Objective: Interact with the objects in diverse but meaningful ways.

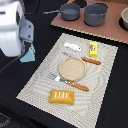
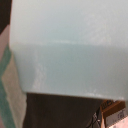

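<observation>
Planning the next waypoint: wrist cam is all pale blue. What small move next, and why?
Probably lift slightly. The pale blue house-shaped carton fills the wrist view and pokes out beneath the arm at the beige woven placemat's edge, so it seems held; the gripper itself is hidden.

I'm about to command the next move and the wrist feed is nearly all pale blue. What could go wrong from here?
1. The pale blue house-shaped carton fills the wrist view, so you steer from the exterior view alone.
2. There the arm hides the hand and most of the carton; grip state can't be confirmed, so it may slip.
3. The beige woven placemat is crowded; lowering inward could knock the orange-handled fork.
</observation>
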